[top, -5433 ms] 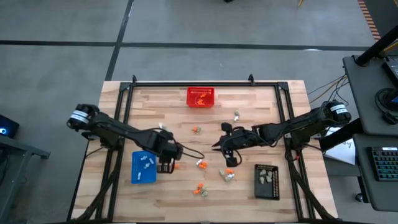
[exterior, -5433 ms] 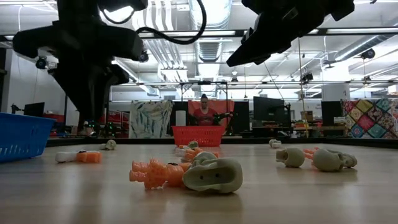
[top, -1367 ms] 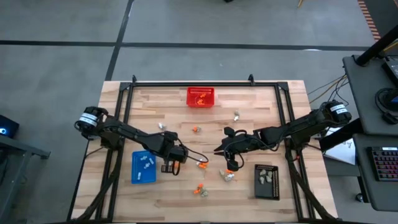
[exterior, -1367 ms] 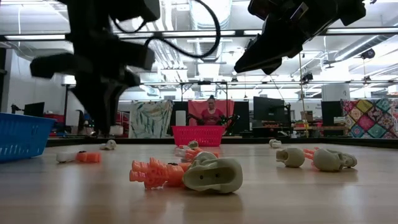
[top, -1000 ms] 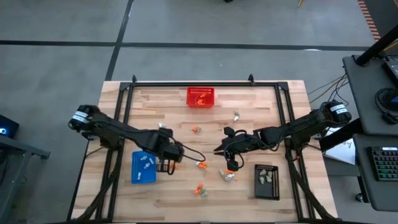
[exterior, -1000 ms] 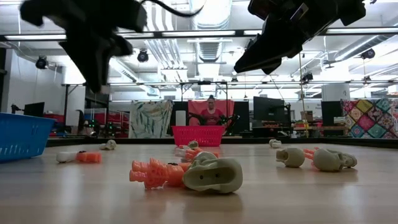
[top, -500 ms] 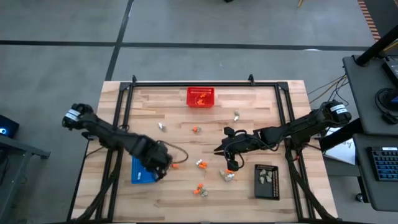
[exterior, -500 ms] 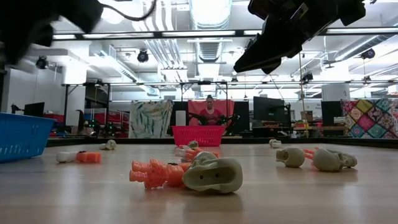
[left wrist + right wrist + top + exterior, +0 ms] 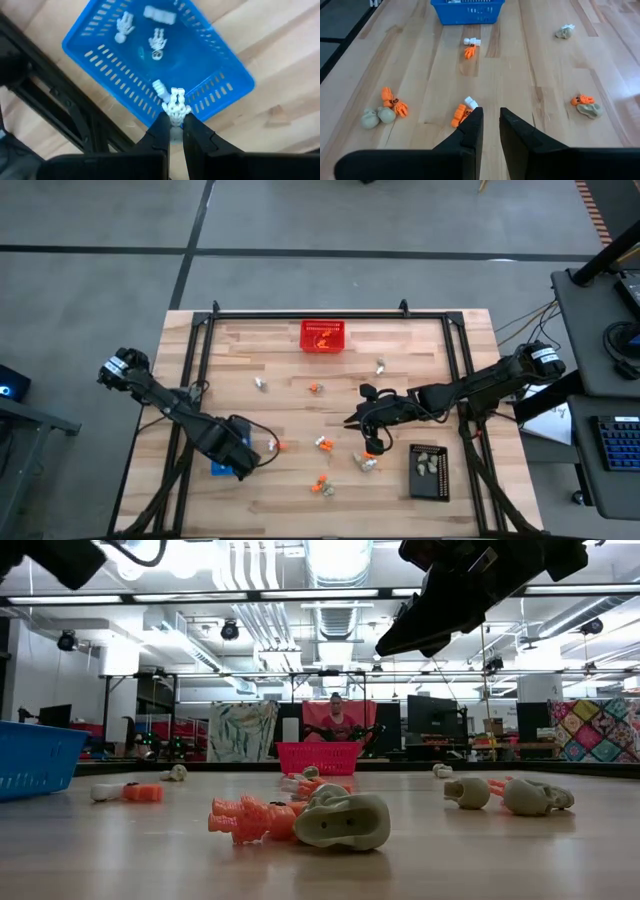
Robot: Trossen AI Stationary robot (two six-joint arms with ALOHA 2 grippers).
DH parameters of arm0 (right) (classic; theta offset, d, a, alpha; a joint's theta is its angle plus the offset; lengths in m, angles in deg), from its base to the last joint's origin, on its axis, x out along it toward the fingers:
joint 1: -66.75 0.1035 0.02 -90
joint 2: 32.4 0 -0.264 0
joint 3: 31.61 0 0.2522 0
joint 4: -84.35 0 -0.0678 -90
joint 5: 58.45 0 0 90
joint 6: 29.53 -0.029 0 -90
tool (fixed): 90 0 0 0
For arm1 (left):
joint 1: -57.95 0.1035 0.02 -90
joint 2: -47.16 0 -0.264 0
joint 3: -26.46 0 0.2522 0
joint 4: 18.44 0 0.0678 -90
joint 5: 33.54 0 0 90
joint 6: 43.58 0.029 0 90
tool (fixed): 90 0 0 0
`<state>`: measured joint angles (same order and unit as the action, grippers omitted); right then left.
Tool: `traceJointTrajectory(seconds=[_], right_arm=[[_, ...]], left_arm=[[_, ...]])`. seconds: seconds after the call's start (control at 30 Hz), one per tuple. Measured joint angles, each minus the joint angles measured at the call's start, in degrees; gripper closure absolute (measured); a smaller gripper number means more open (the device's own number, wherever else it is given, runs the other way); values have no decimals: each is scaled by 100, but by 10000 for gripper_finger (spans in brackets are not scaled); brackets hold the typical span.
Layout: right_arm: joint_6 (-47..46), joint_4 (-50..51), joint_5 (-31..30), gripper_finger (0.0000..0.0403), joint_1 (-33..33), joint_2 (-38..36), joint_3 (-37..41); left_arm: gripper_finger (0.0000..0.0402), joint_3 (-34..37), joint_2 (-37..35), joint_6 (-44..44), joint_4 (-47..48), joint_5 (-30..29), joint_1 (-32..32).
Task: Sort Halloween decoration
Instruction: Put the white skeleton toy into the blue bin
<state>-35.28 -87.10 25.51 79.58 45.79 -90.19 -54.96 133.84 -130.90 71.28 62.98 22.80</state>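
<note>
I hold my left tool (image 9: 173, 131) above the blue slotted plastic tray (image 9: 210, 65), clenched on a small white skeleton figure (image 9: 175, 106); at least four more white pieces lie inside the tray. My right tool (image 9: 490, 125) hangs over the middle of the wooden worktop (image 9: 420, 370), fingers slightly apart, grasping nothing, near orange and white trinkets (image 9: 463, 111).

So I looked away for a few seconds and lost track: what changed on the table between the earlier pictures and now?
The left gripper swung from beside the blue basket to above it, shut on a white skeleton trinket. The right gripper stayed hovering mid-table, and the loose trinkets, red basket and black tray kept their places.
</note>
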Motion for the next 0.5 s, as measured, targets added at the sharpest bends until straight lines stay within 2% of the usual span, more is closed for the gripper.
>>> traceJointTrajectory(seconds=[0.27,0.5], right_arm=[[235,-22,0,349,-7,0,0],[362,-24,0,349,-12,0,0]], left_arm=[[397,406,2,-769,-122,-13,-220],[397,479,2,-1128,-220,-586,-215]])
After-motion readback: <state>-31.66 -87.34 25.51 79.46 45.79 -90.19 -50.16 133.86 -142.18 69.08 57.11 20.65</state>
